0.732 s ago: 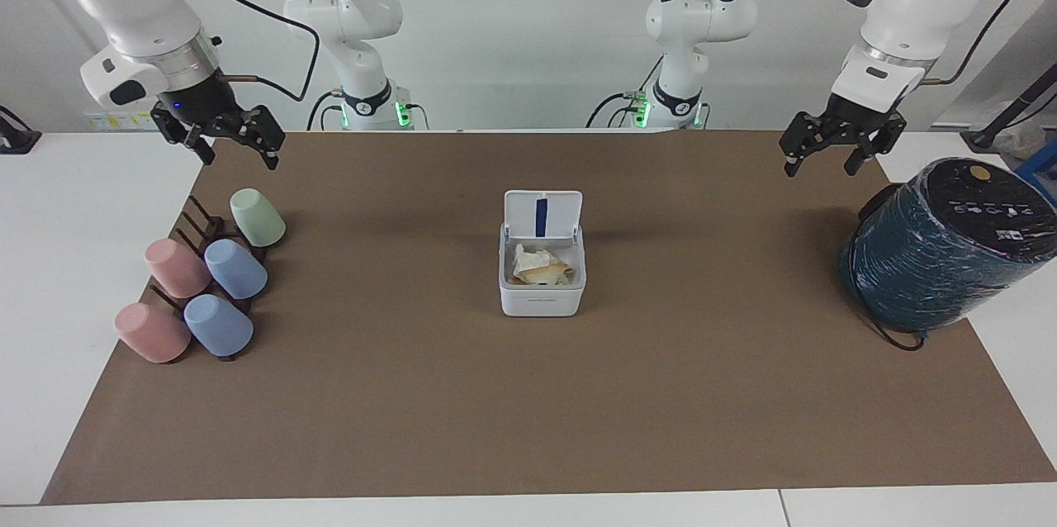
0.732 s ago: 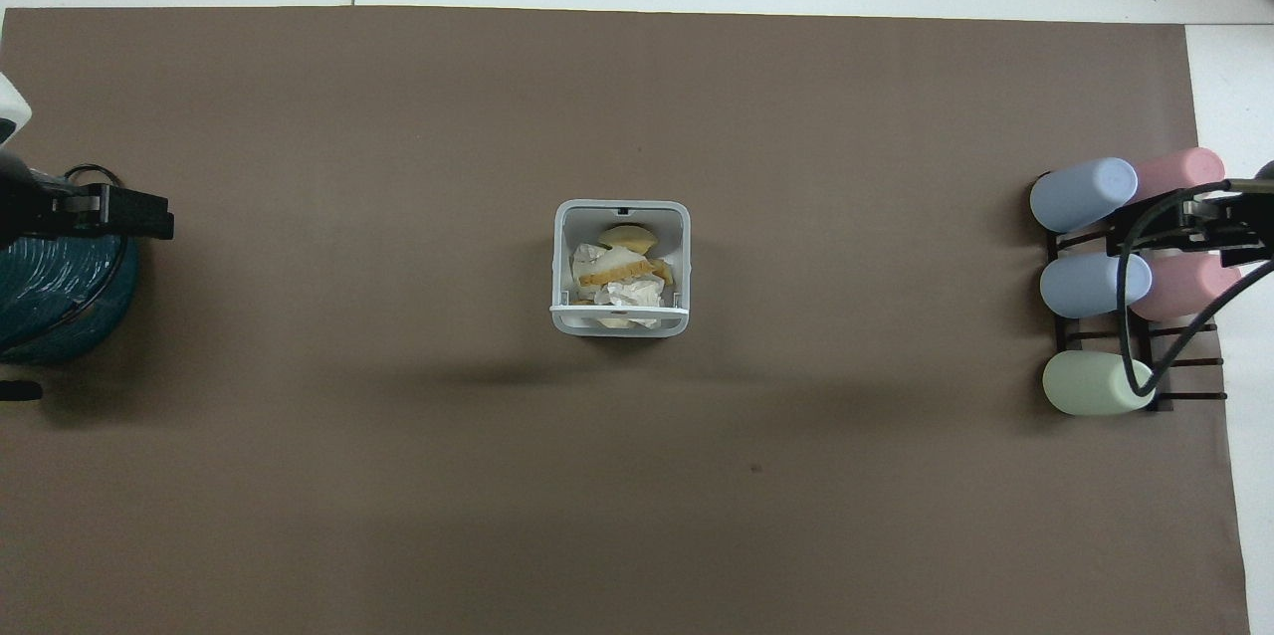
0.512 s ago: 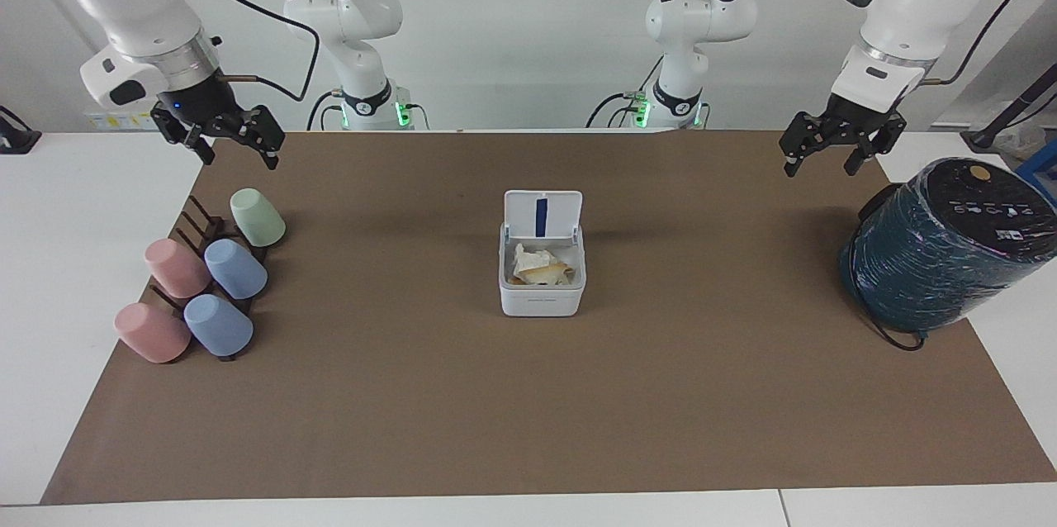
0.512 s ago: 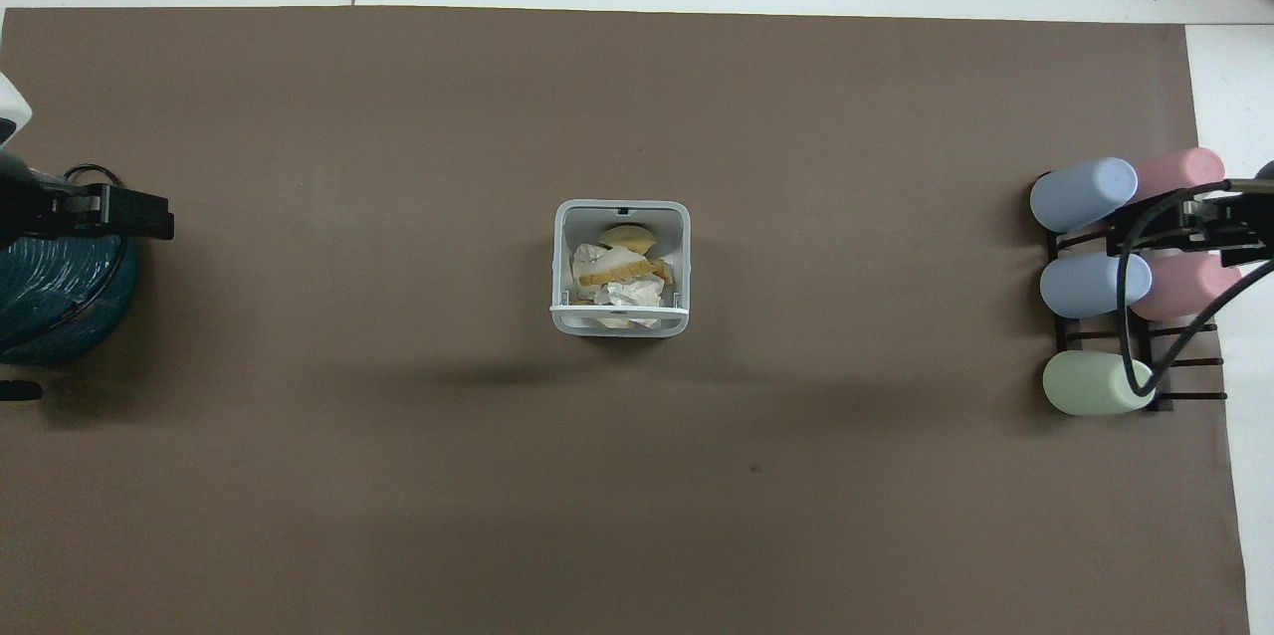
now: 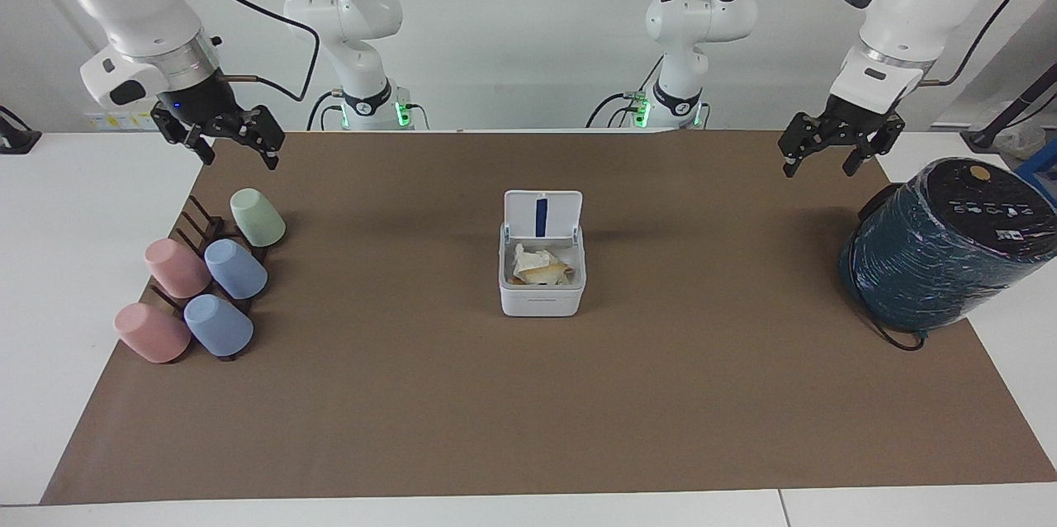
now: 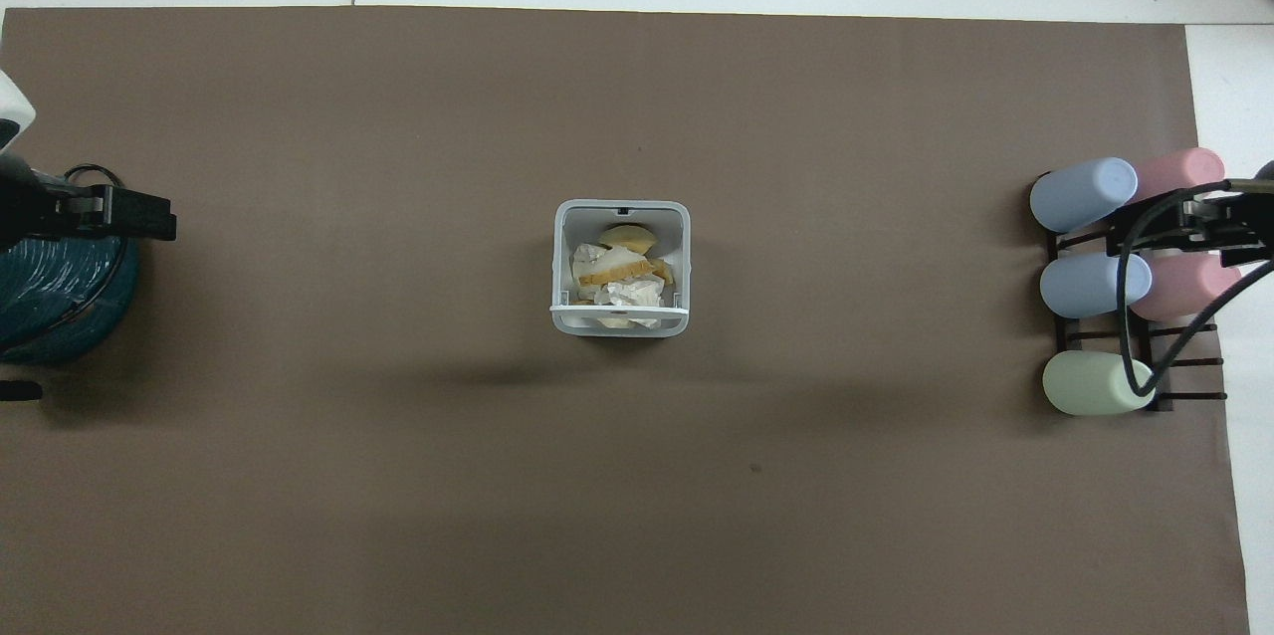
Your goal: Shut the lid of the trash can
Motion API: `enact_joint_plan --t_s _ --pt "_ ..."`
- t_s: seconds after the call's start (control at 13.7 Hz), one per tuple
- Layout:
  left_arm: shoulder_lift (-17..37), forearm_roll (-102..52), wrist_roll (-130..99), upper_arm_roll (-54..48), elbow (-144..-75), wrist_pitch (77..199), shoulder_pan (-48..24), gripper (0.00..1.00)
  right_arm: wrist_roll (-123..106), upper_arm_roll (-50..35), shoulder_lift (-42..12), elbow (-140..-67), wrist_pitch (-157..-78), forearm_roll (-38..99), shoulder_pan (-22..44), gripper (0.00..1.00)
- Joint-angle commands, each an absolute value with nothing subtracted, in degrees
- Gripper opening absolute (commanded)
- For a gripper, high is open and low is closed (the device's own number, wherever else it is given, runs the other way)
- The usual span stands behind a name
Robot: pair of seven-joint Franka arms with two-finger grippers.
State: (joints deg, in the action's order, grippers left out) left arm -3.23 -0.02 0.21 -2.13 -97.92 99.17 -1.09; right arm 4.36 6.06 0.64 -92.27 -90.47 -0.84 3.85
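The small white trash can (image 5: 542, 297) stands at the middle of the brown mat, with crumpled paper and food scraps inside. Its lid (image 5: 542, 215) stands upright on the side nearer to the robots, and its blue strip faces the camera. In the overhead view the can's rim (image 6: 621, 210) shows and the lid (image 6: 619, 314) is seen edge-on. My left gripper (image 5: 816, 165) is open and hangs in the air beside the teal cylinder; it also shows in the overhead view (image 6: 159, 217). My right gripper (image 5: 237, 155) is open, in the air over the cup rack, as the overhead view (image 6: 1130, 235) shows. Both are far from the can.
A large dark teal cylinder (image 5: 941, 254) with a black top stands upright at the left arm's end of the table. A dark rack with several pastel cups (image 5: 206, 279) stands at the right arm's end. The brown mat (image 5: 528, 411) covers most of the table.
My left gripper has shifted very slightly toward the middle of the table. Nothing else has moved.
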Motion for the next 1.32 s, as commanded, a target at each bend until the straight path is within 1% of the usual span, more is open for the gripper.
enact_joint_plan --t_s 0.0,0.22,0.37,0.44,0.51,0.59,0.66,0.73,1.02,1.1,1.24 --pt "-5.45 -0.88 0.88 -2.02 -101.95 100.11 -1.32 1.0 3.78 5.36 1.58 -93.08 -90.09 -0.7 2.9 1.0" --pt "-5.45 -0.88 0.36 -2.37 -102.04 100.11 -1.32 1.0 3.78 5.36 1.58 -93.08 -90.09 -0.62 2.9 1.0" --pt "-6.06 -0.97 0.0 -2.46 -103.35 100.19 -3.59 1.0 3.78 5.36 1.58 -93.08 -90.09 -0.7 2.81 1.0" --pt "-7.46 -0.97 -0.09 -2.46 -106.23 101.07 -4.82 0.83 3.87 5.36 1.58 -92.99 -90.09 -0.7 2.81 1.0" --pt "-9.3 -0.97 -0.17 -2.55 -110.09 103.77 -6.49 0.6 3.87 5.36 1.58 -93.08 -90.09 -0.62 2.9 1.0" --pt "-10.8 -1.05 -1.39 -2.55 -113.35 106.58 -8.59 0.43 3.87 5.36 1.58 -93.08 -90.09 -0.62 2.81 1.0" --pt "-11.42 -1.4 -4.71 -2.55 -114.94 108.18 -11.31 0.3 3.78 5.36 1.58 -93.08 -90.09 -0.62 2.9 1.0" --pt "-11.34 -1.93 -8.4 -2.55 -115.05 108.89 -13.77 0.21 3.87 5.36 1.58 -92.99 -90.09 -0.62 2.81 1.0" --pt "-10.9 -5.09 -10.46 -2.55 -115.49 111.0 -19.24 0.02 3.78 5.36 1.58 -93.08 -90.09 -0.7 2.9 1.0" --pt "-10.72 -5.88 -10.98 -2.55 -115.66 111.79 -20.47 0.0 3.78 5.36 1.58 -93.08 -90.09 -0.7 2.9 1.0" --pt "-10.55 -7.11 -12.82 -2.55 -115.93 112.67 -23.89 0.0 3.78 5.36 1.58 -93.08 -90.09 -0.62 2.9 1.0"
